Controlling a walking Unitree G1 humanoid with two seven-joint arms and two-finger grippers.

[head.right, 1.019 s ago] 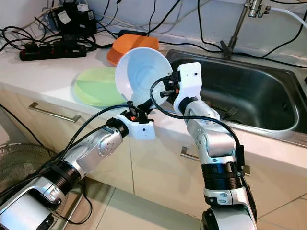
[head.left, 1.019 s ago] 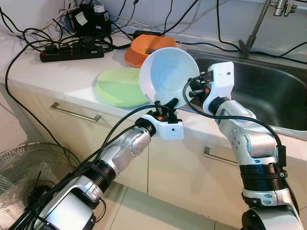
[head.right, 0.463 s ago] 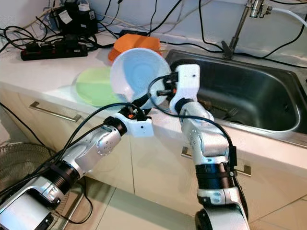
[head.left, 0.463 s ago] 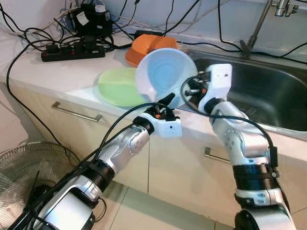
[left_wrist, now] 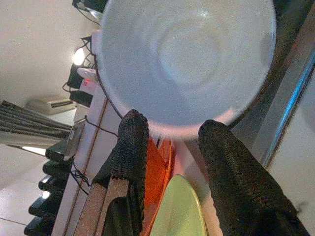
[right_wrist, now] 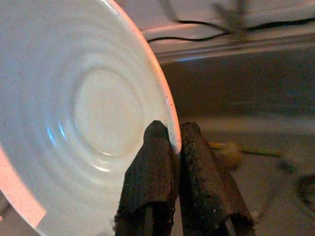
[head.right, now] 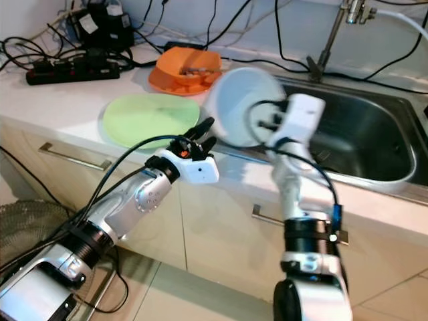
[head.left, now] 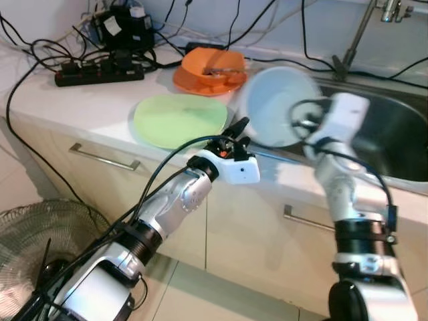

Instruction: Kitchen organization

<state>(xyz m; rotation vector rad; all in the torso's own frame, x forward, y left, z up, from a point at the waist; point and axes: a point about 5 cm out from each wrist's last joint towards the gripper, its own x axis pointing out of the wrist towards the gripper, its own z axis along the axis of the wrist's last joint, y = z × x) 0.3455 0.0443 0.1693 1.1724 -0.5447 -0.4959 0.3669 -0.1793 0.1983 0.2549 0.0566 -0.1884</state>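
Right gripper (right_wrist: 170, 142) pinched on rim of white bowl (head.left: 277, 107), holding it tilted in the air at the sink's (head.left: 394, 144) left edge. Left gripper (left_wrist: 170, 147) below bowl, fingers apart, holding nothing. Green plate (head.left: 179, 120) and orange dish (head.left: 208, 70) on counter (head.left: 80, 100).

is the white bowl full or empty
Empty. The bowl, pinched at its rim by the right gripper, shows a bare ridged inside, tipped on its side over the sink.
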